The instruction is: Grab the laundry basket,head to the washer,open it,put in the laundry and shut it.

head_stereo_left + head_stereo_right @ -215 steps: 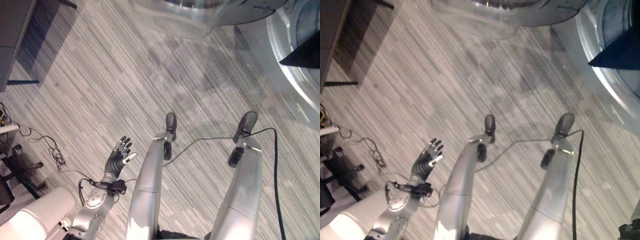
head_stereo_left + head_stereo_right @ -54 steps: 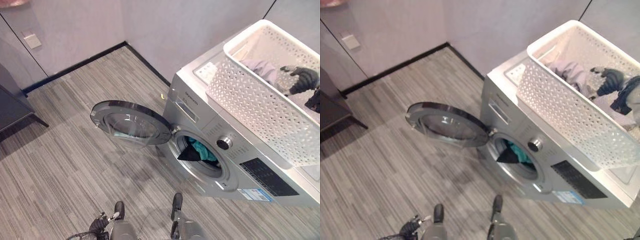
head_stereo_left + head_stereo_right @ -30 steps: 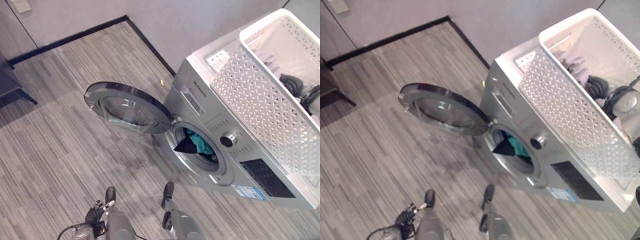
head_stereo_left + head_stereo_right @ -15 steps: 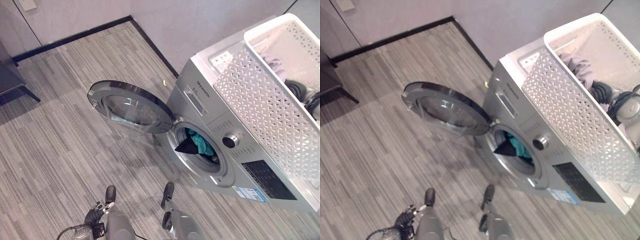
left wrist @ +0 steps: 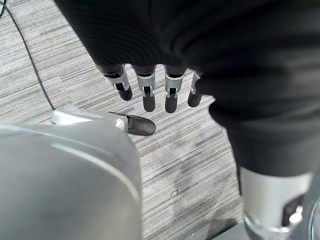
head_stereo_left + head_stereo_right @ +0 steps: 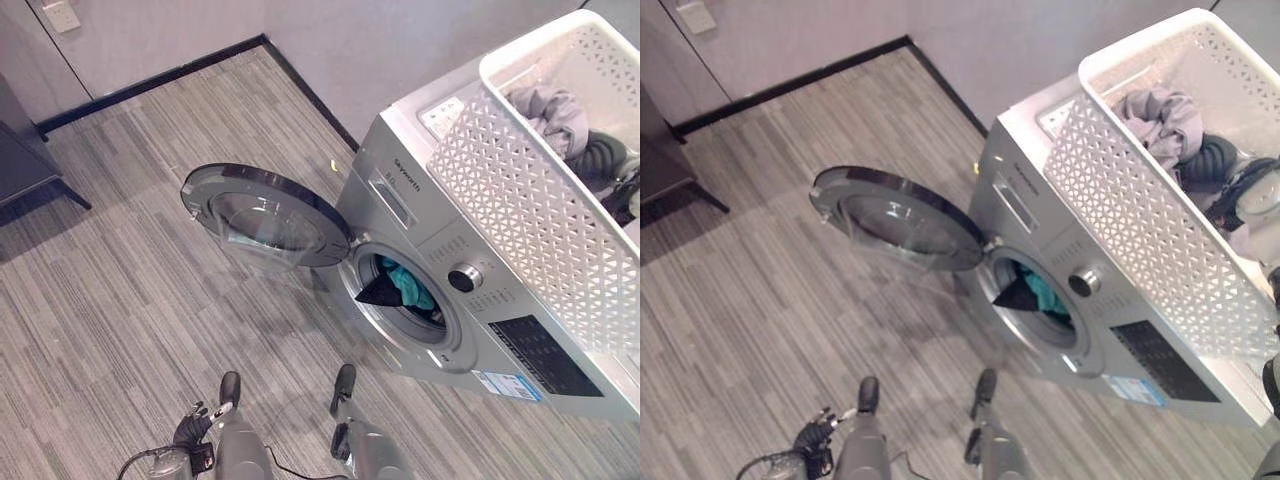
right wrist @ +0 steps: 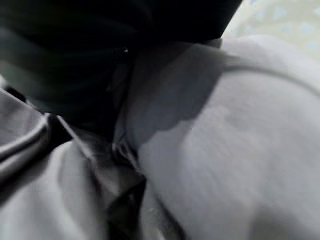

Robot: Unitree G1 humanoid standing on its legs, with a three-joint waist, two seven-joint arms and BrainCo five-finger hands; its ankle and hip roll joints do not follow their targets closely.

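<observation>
The laundry basket (image 6: 545, 215), a white plastic tub with a perforated wall, stood on top of the silver washer (image 6: 470, 330), its long side running along the machine's front edge. Inside it lay a crumpled pale grey garment (image 6: 1160, 120) near the far end, and just beside that the right hand (image 6: 1208, 160), its dark ribbed cover reaching down among the clothes; the right wrist view showed grey fabric pressed right up against the hand, and whether the fingers had closed on the cloth could not be told. The washer door (image 6: 262, 215) hung wide open, swung out to the robot's left of the round opening (image 6: 405, 295), its glass bowl facing sideways over the striped grey floor (image 6: 120, 300). In the opening sat a teal garment (image 6: 408, 285) with a dark piece (image 6: 372, 291) in front of it at the lip. A round knob (image 6: 463, 277) and a dark panel (image 6: 545, 355) marked the washer's front. The left hand (image 5: 155, 90) hung low beside the robot's leg, well apart from the machine, its fingers straight, side by side and pointing down at the floor, holding nothing
</observation>
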